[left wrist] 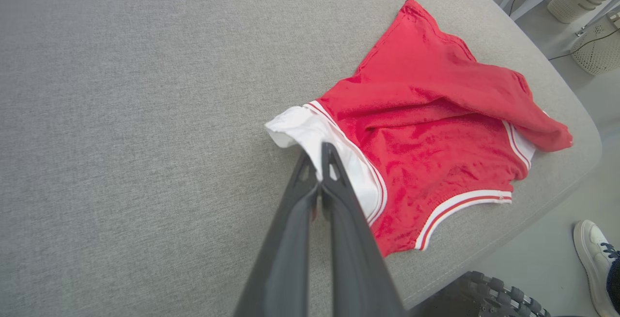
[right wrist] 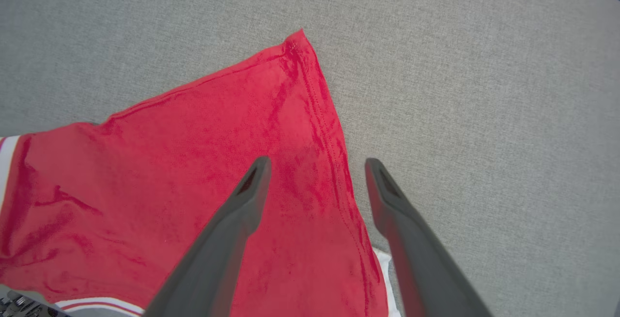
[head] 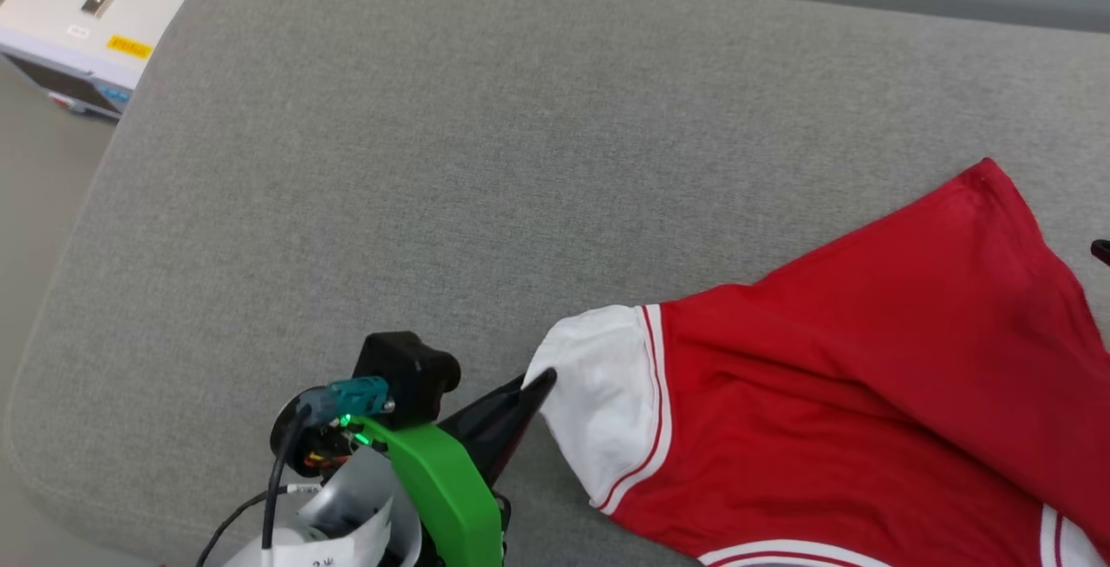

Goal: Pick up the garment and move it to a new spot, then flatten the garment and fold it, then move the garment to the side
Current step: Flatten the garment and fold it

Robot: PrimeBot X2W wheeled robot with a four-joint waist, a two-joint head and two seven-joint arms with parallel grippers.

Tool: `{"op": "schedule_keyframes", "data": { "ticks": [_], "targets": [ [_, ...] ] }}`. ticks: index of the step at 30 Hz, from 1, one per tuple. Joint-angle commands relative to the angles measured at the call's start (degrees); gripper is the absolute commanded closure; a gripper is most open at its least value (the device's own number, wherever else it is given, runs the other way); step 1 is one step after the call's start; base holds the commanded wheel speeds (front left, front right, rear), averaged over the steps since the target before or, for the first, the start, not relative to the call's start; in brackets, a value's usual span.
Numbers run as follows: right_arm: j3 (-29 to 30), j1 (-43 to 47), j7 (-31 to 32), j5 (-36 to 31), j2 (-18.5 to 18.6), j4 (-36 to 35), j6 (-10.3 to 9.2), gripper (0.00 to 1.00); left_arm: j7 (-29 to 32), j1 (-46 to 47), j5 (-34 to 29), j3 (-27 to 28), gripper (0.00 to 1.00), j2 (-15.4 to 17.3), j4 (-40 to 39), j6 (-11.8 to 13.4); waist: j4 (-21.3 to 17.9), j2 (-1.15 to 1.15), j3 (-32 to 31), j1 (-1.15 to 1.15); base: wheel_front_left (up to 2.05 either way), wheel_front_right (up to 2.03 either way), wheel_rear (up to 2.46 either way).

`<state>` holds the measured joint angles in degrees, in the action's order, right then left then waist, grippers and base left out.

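Garment (left wrist: 426, 113) sleeve pinched by left end effector (left wrist: 317, 159).

Large grey woven-fabric cushion (head: 434, 159) with rounded corners and a seamed edge takes up most of each view. Pale grey smooth floor (left wrist: 547, 259) beyond it. White boxy device (head: 87, 21) with a yellow label (head: 129, 47) sits past the far left corner. Two white perforated baskets (left wrist: 600, 48) stand on the floor, dark cable (left wrist: 566, 55) near them. A person's white shoe (left wrist: 591, 254) is at the floor's edge. Light is even and soft.
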<state>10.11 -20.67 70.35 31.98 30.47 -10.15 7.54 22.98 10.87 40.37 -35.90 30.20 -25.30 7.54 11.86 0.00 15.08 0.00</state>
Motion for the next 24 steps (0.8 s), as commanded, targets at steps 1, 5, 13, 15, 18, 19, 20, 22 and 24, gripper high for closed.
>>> {"op": "schedule_keyframes", "data": {
  "ticks": [1, 5, 13, 15, 18, 19, 20, 22, 24],
  "targets": [
    [-1.0, -2.4, 0.0, -1.0, 0.5, 1.4, -0.05, 0.00, -0.2, 0.9, -0.7, -0.4, 1.00, -0.5, -0.3, -0.4, 4.1, 0.00, 4.7, 0.00, 0.00, 0.00, 0.00],
    [-2.9, -7.6, -1.0, -2.5, 1.0, 6.4, -0.05, 0.00, -0.6, 1.7, -1.0, -1.2, 1.00, -1.4, -0.1, -1.2, 6.5, 0.00, 7.7, 0.00, 0.00, 0.00, 0.00],
    [-6.1, -12.7, -2.8, -4.8, 4.1, 15.3, -0.05, 0.00, -2.2, 3.2, -1.2, -2.5, 1.00, -3.4, 2.2, -2.7, 10.1, 0.00, 11.1, 0.00, 0.00, 0.00, 0.00],
    [-6.7, -12.9, -3.1, -5.1, 4.5, 16.9, -0.05, 0.00, -2.6, 3.4, -1.1, -2.7, 1.00, -3.8, 2.7, -3.0, 10.6, 0.00, 11.4, 0.00, 0.00, 0.00, 0.00],
    [-7.9, -12.2, -3.1, -5.4, 5.2, 19.0, -0.05, 0.00, -3.1, 3.6, -1.0, -2.9, 1.00, -4.1, 3.5, -3.3, 11.2, 0.00, 11.6, 0.00, 0.00, 0.00, 0.00],
    [-8.4, -11.9, -2.9, -5.4, 5.4, 19.4, -0.05, 0.00, -3.2, 3.7, -1.0, -2.9, 1.00, -4.2, 3.7, -3.4, 11.3, 0.00, 11.7, 0.00, 0.00, 0.00, 0.00],
    [-9.0, -11.4, -2.8, -5.3, 5.7, 19.9, -0.05, 0.00, -3.3, 3.7, -1.0, -2.9, 1.00, -4.2, 3.8, -3.4, 11.5, 0.00, 11.7, 0.00, 0.00, 0.00, 0.00],
    [-10.1, -10.6, -3.0, -5.1, 6.3, 20.3, -0.05, 0.00, -3.5, 3.8, -0.9, -2.9, 1.00, -4.3, 4.1, -3.5, 11.7, 0.00, 11.9, 0.00, 0.00, 0.00, 0.00],
    [-11.0, -9.9, -3.2, -4.6, 6.6, 20.7, -0.05, 0.00, -3.7, 3.8, -0.9, -2.8, 1.00, -4.3, 4.3, -3.5, 11.8, 0.00, 12.0, 0.00, 0.00, 0.00, 0.00]
  ]
}}
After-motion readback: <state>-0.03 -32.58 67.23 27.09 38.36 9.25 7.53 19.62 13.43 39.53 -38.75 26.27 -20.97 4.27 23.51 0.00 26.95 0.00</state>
